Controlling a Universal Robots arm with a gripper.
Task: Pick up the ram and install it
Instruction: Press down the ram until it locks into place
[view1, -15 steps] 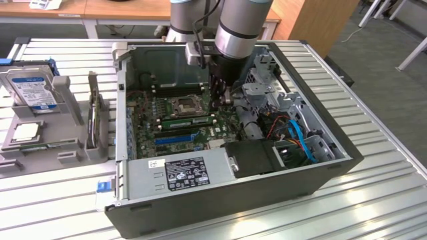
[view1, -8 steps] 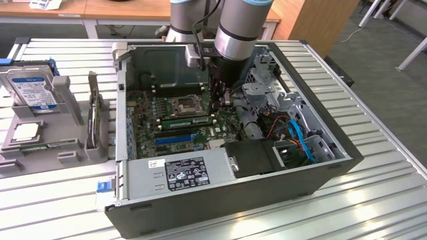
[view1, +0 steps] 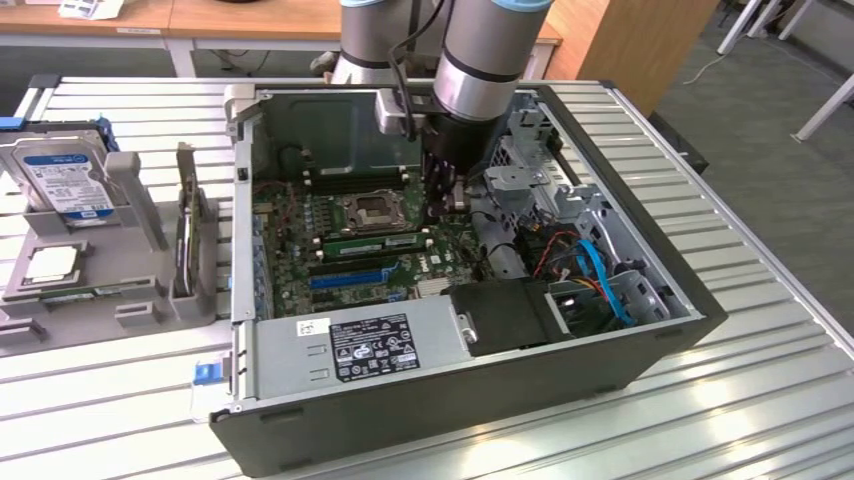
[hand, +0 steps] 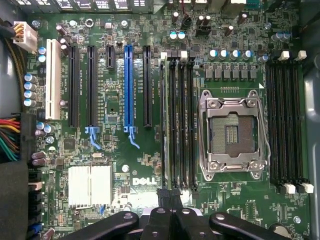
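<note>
- We see the power supply (view1: 367, 345) nearest, inside the open case (view1: 467, 420) on the desk (view1: 747, 400).
- Beyond it, the ram (view1: 378, 243) sits in a motherboard (hand: 125, 170) slot beside the CPU socket (hand: 231, 132).
- Our pincer (hand: 170, 197) hangs above the board, fingers together, empty.

The ram (hand: 163, 125) sits seated in a memory slot beside the empty CPU socket (hand: 231, 131) — closed jaws hover nearby.
</note>
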